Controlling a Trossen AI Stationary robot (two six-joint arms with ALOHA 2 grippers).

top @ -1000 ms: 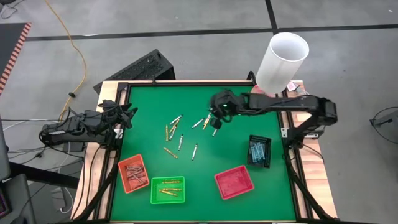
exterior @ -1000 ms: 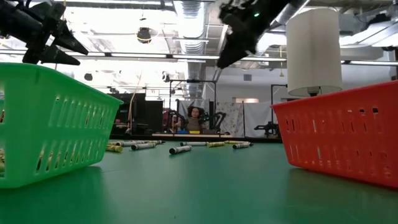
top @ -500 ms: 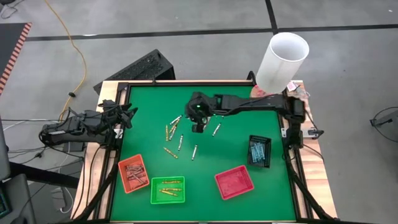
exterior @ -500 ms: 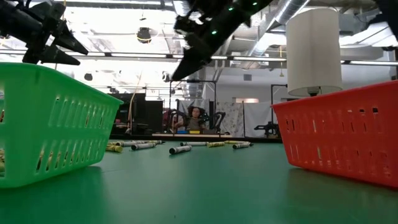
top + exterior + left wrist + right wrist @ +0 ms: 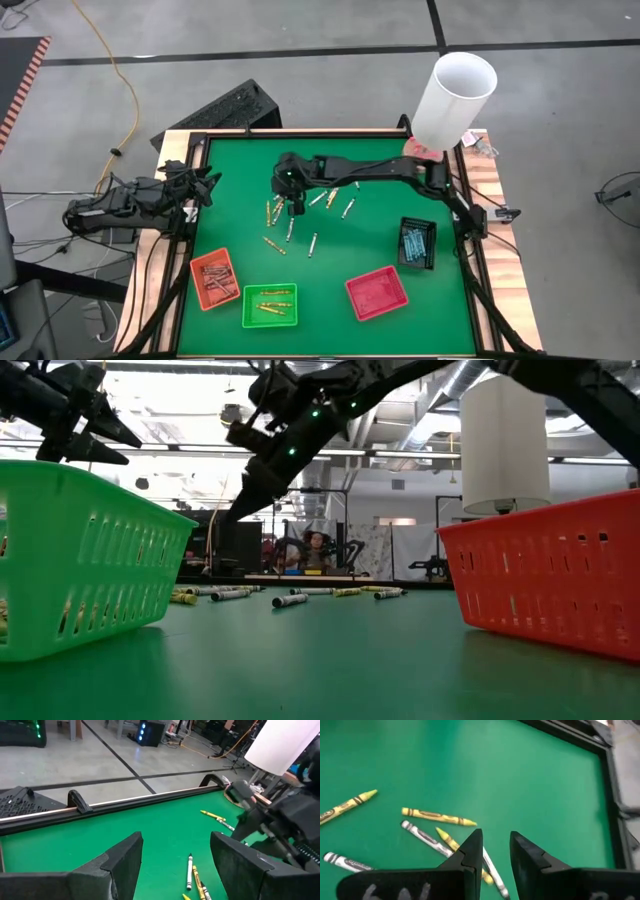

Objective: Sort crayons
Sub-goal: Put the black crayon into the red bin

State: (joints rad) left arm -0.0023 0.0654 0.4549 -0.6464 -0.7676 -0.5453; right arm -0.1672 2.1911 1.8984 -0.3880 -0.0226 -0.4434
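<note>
Several loose crayons, yellow-gold and silvery grey, lie flat on the green mat in the table's middle; the low view shows them in a row. My right gripper hangs above the left part of this scatter, slanting down, its fingers a little apart with nothing between them. Just ahead of it lie a yellow crayon and a silver crayon. My left gripper waits at the table's left edge, open wide and holding nothing.
Along the near side stand an orange tray with reddish-brown crayons, a green tray with yellow ones and a red tray. A black tray with blue crayons is at the right. A white cylinder stands at the far right corner.
My right gripper has swept toward the table's left edge, sinking and rolling as it went, from the right part of the crayon scatter to above its left part. The gap between its fingers looks unchanged. The crayons have not moved.
</note>
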